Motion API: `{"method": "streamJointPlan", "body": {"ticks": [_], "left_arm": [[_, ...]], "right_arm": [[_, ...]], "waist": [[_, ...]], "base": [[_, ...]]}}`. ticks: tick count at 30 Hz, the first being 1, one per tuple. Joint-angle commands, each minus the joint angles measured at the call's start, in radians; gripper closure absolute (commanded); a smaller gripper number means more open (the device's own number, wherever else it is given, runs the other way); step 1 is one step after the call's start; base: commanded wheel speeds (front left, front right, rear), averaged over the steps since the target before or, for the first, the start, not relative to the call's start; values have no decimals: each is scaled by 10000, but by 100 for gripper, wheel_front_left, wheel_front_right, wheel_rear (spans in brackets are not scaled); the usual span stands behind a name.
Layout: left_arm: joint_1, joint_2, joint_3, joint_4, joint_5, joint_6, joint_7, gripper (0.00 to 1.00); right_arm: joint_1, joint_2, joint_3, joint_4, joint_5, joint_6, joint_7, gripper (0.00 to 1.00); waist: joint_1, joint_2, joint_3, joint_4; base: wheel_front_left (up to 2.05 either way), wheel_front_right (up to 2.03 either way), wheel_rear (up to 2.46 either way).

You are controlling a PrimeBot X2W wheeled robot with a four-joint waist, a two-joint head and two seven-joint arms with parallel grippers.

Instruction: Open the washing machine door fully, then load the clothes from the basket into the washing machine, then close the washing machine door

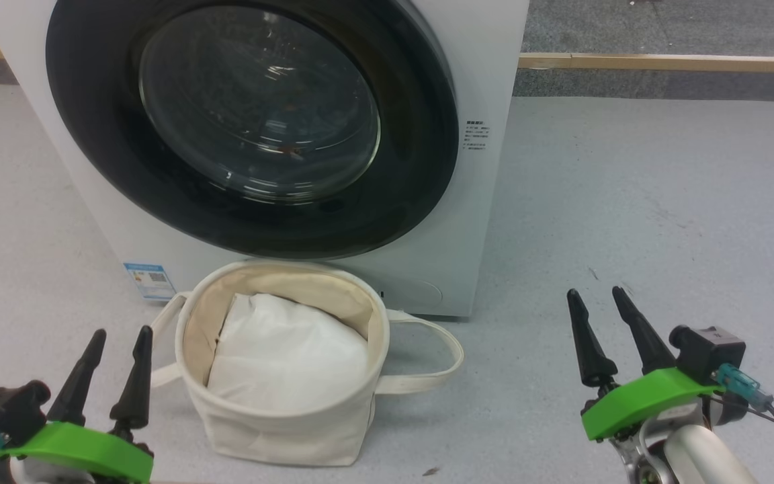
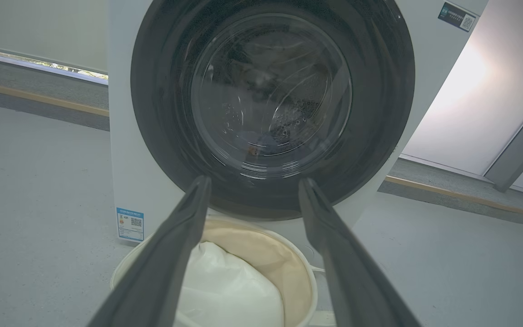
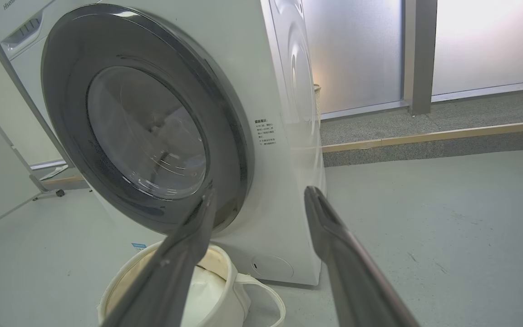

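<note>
The white washing machine (image 1: 488, 74) stands ahead, and its washing machine door (image 1: 420, 134), black-rimmed with a glass bowl, sits shut against the front. Behind the glass a dim patch of light-blue clothes (image 2: 253, 144) with an orange mark lies low in the drum. The cream basket (image 1: 279, 430) stands on the floor before the machine, with white clothes (image 1: 286, 356) in it. My left gripper (image 1: 122, 331) is open, just left of the basket. My right gripper (image 1: 594, 291) is open over bare floor well to the basket's right. Neither touches anything.
A blue label (image 1: 150, 279) is stuck low on the machine's front left. A wooden strip (image 1: 662, 62) runs along the floor behind. Frosted panels and a grey post (image 3: 418, 54) stand to the machine's right. Grey floor spreads on both sides.
</note>
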State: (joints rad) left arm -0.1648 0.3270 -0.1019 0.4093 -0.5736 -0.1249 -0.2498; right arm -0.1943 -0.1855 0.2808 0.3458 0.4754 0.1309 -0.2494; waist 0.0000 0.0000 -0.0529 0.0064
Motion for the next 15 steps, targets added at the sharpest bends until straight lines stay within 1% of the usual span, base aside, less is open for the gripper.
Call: {"method": "streamJointPlan", "body": {"ticks": [1, 15], "left_arm": [[-536, 327, 431, -318, 59, -58, -120, 0], [-612, 326, 437, -230, 81, -58, -120, 0]], "right_arm": [[-255, 4, 171, -281, -76, -2, -124, 0], [-335, -21, 101, -238, -48, -2, -124, 0]], "waist": [[0, 0, 4, 1], [0, 0, 9, 15]], "base": [[0, 0, 0], [0, 0, 0]]}}
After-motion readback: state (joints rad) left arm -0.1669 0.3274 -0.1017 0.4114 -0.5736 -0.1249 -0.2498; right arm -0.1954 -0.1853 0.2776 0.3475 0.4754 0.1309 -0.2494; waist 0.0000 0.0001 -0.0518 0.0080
